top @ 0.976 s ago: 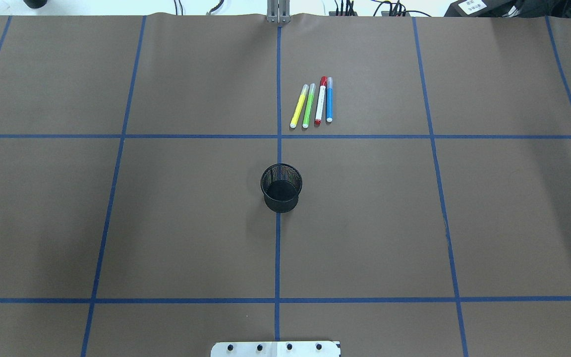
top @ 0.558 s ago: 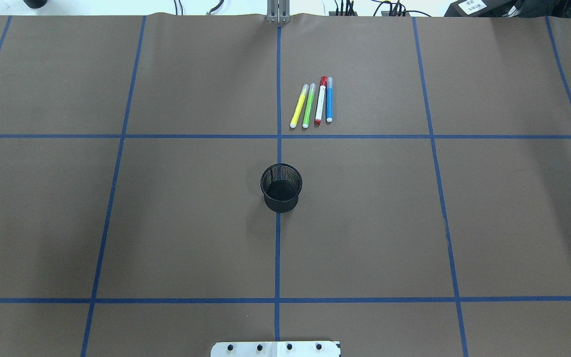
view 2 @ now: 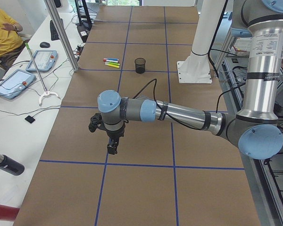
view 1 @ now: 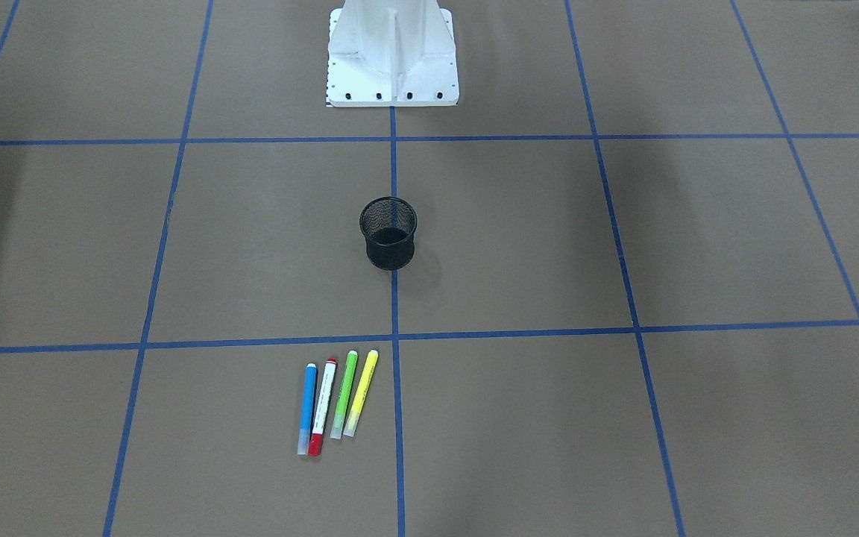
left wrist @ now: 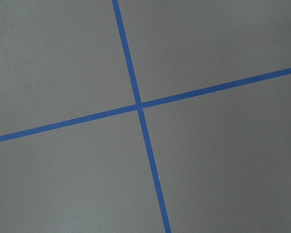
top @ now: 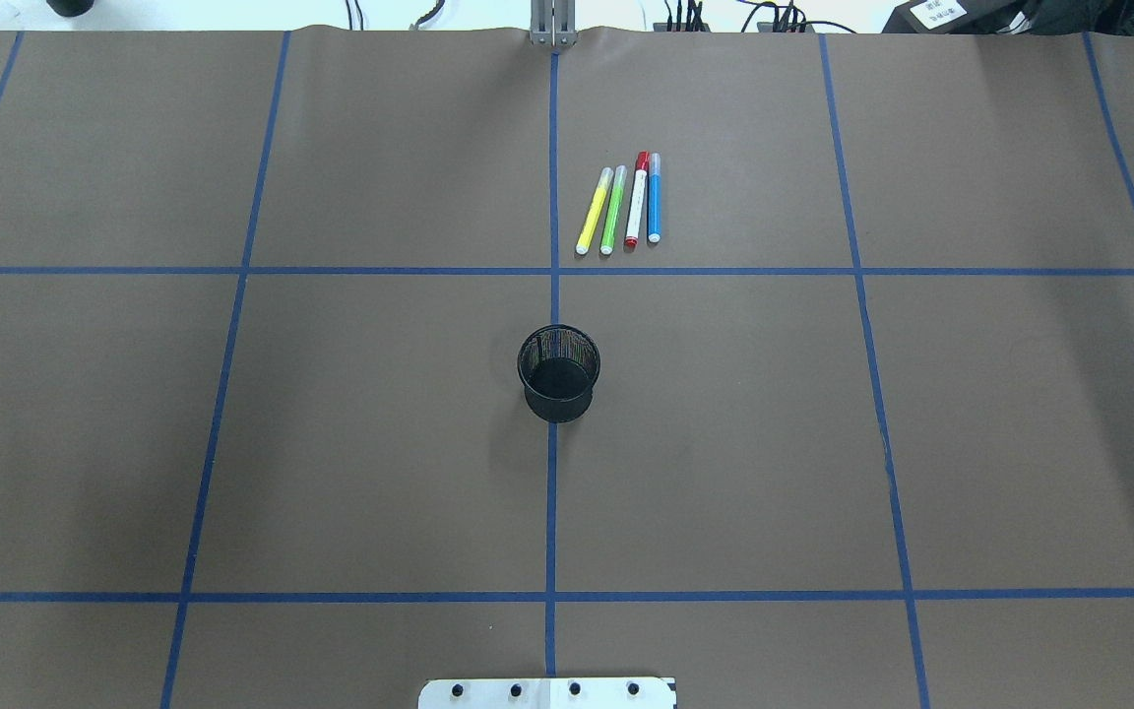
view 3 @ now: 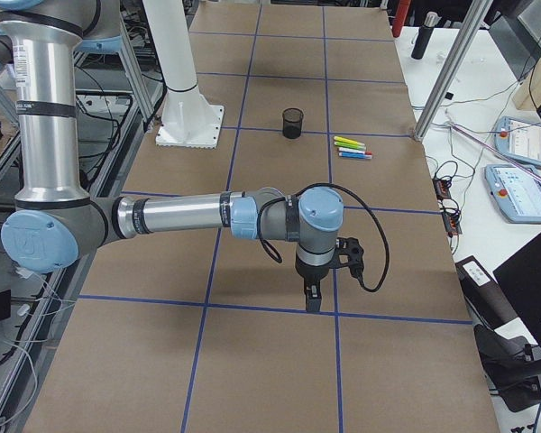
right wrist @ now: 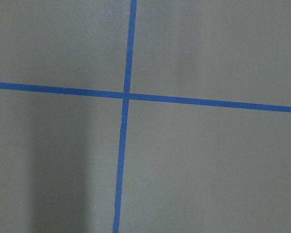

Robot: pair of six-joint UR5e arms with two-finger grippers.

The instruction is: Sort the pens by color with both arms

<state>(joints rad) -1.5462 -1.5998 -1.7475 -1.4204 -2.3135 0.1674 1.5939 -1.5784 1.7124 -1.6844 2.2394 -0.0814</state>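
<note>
Four pens lie side by side on the brown table: yellow pen (top: 593,211), light green pen (top: 612,210), white pen with red cap (top: 636,202) and blue pen (top: 654,199). The front-facing view shows them mirrored, blue pen (view 1: 306,409) to yellow pen (view 1: 361,393). My left gripper (view 2: 112,149) hangs above a tape crossing at the table's left end, far from the pens. My right gripper (view 3: 313,302) hangs the same way at the right end. I cannot tell whether either is open or shut. Both wrist views show only tape lines.
A black mesh cup (top: 558,372) stands upright at the table's centre, nearer the robot than the pens. The white pedestal base (view 1: 392,52) sits behind it. A person in yellow (view 2: 2,37), tablets (view 2: 14,82) and a metal post (view 2: 61,33) line the side bench.
</note>
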